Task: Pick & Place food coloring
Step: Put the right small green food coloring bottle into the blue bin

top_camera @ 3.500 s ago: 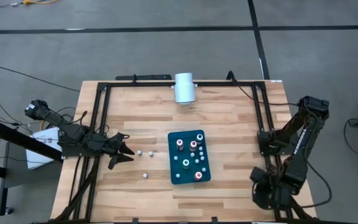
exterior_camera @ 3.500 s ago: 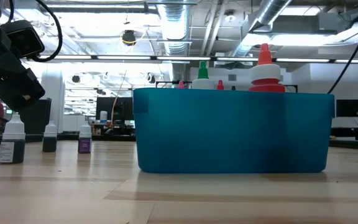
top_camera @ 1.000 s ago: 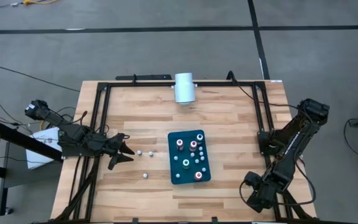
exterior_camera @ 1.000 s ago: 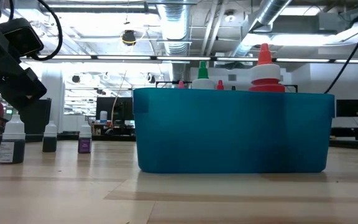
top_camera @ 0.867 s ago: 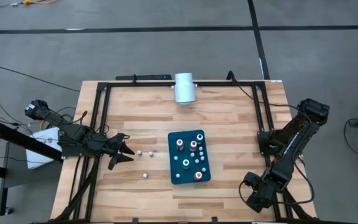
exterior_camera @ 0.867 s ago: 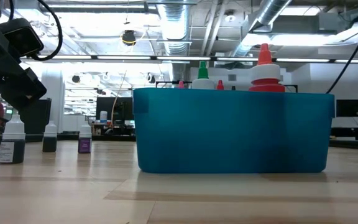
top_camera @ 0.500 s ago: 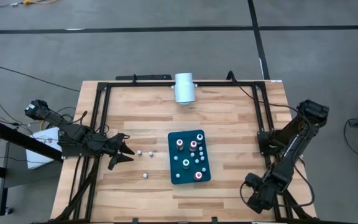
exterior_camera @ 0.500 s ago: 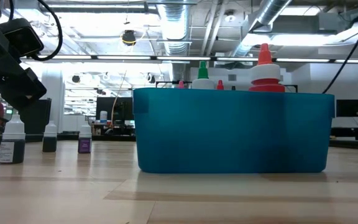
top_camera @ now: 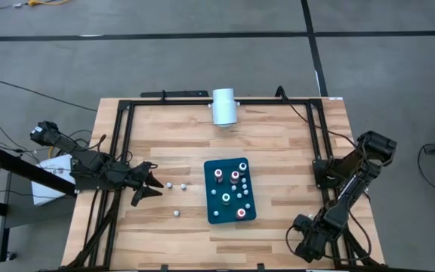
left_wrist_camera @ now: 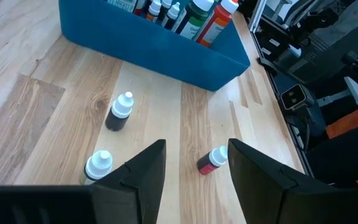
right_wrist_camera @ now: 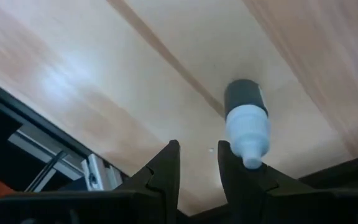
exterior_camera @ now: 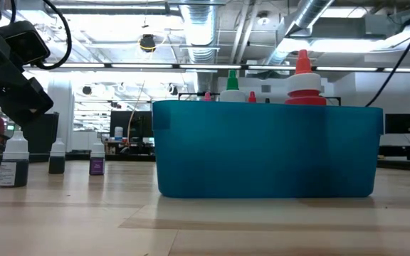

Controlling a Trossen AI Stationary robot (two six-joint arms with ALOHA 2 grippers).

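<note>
Left claw (top_camera: 148, 188) parked open at the wooden bench's (top_camera: 278, 151) left side, facing three loose white-capped food coloring bottles (top_camera: 174, 194), presumably next for the teal plastic bin (exterior_camera: 265, 149) already holding several. Right claw (right_wrist_camera: 197, 163) narrowly parted, empty, beside a standing dark bottle (right_wrist_camera: 246, 122).

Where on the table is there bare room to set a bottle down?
Bare wood lies between the teal tray and the right arm's base, and between the white cylinder and the tray. It is crowded between the left gripper and the tray, where three loose bottles stand.
</note>
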